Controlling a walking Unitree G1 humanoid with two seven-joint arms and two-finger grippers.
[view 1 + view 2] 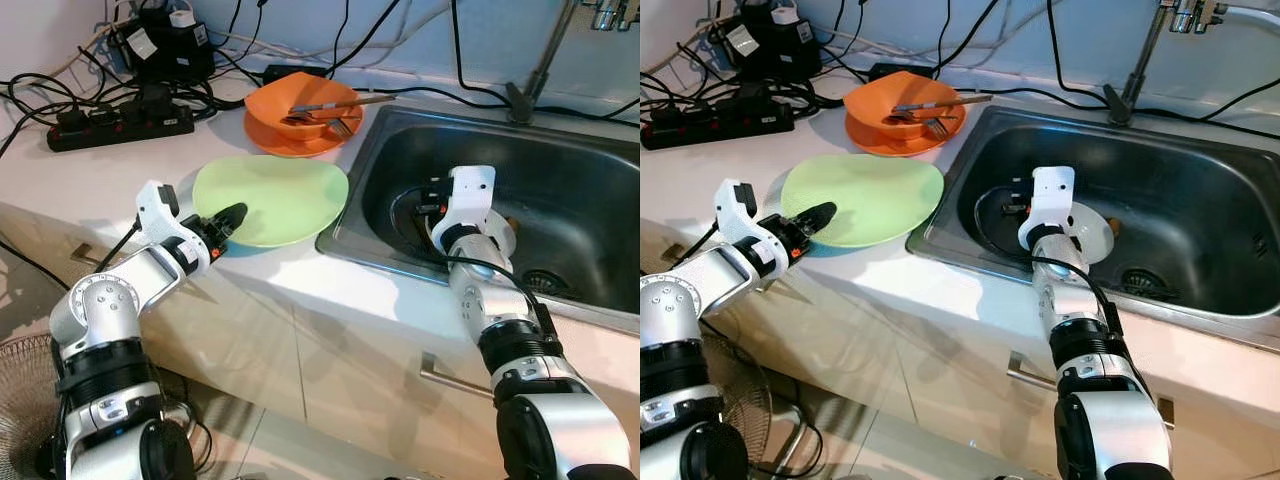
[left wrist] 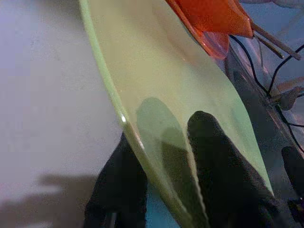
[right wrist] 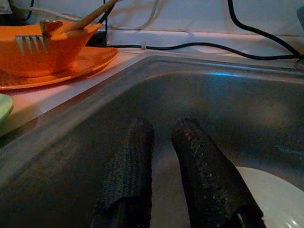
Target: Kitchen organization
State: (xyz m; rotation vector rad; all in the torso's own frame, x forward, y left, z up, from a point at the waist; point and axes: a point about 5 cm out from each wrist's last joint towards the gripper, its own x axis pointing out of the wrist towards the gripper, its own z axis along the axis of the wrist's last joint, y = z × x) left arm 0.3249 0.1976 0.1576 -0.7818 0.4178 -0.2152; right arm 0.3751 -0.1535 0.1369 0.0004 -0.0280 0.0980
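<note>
On the pale countertop (image 1: 90, 185) just left of the sink (image 1: 560, 180), my left gripper (image 1: 226, 220) is open around the near rim of the green plate (image 1: 280, 195): in the left wrist view one black finger (image 2: 223, 166) lies on top of the plate and the other sits underneath its edge. The plate lies flat on the counter, its far side just beside the orange plate (image 1: 275, 140), which carries an orange bowl (image 1: 300, 100) with a fork (image 1: 335, 125) and a wooden-handled utensil (image 1: 350, 102) resting in it. My right gripper (image 3: 161, 156) is down inside the steel basin, its two fingers (image 3: 130, 161) parted by a narrow gap and gripping nothing, hovering by the rim of a white plate (image 3: 273, 194) that lies on the sink floor. Behind the counter a black power strip (image 1: 120, 125) and a tangle of cables (image 1: 60, 95) sit against the wall, and the tap (image 1: 545, 55) rises at the back of the sink.
</note>
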